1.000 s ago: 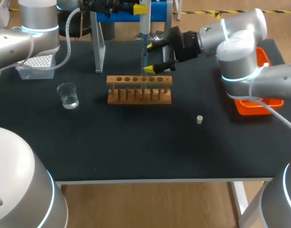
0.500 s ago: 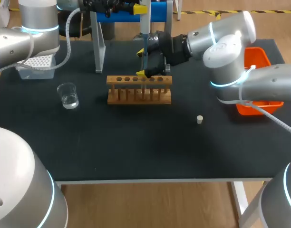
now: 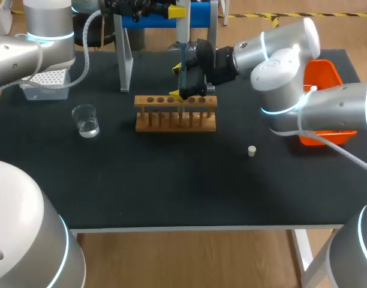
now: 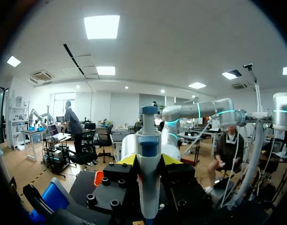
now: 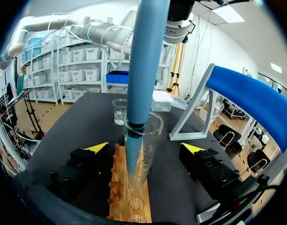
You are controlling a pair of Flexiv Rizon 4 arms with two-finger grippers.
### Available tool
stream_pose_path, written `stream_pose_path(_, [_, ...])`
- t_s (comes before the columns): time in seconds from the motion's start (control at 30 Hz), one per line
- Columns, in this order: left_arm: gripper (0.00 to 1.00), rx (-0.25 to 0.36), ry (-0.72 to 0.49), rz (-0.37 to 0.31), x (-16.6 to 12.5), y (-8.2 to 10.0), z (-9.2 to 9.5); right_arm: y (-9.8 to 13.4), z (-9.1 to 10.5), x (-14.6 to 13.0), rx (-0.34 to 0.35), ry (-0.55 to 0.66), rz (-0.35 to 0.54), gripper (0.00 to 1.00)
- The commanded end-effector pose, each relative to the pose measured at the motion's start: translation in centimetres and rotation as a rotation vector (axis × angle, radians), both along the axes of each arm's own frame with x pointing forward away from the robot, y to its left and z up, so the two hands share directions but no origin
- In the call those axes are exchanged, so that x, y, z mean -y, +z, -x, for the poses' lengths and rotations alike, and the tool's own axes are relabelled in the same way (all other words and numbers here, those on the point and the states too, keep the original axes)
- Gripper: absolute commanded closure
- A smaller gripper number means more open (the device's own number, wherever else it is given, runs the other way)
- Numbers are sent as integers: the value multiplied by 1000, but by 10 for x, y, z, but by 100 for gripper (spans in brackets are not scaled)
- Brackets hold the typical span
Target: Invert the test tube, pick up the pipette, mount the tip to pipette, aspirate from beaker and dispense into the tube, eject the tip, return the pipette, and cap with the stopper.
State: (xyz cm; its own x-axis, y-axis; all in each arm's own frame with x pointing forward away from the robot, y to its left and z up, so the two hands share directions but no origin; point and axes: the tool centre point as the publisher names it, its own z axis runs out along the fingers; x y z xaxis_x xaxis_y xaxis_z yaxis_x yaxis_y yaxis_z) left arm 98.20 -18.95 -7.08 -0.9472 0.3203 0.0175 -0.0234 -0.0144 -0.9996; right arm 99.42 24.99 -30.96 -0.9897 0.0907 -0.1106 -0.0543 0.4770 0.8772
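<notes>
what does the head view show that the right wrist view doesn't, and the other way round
Only the head view shows the stopper lying on the table and the orange bin at the table's right edge. Only the right wrist view shows the glass test tube standing in the rack, with the pipette end inside its mouth. It also shows the right hand open, with one finger on each side of the tube and apart from it. Both views show the pipette, the rack, the beaker and the tip box.

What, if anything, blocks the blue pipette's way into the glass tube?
Nothing visible does. The tip of the pipette already sits inside the open mouth of the test tube, which stands in the wooden rack between the open fingers of the right gripper.
</notes>
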Motion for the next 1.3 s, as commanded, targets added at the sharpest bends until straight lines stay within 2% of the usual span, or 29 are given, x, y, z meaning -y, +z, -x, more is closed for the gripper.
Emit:
stream_pose_path(0.03, [100, 0, -8, -2, -1, 1, -3, 0, 2, -1, 6, -9, 2, 0])
stream_pose_path(1.3, [100, 2, -8, -4, -1, 2, -3, -1, 6, -4, 19, -7, 23, 0])
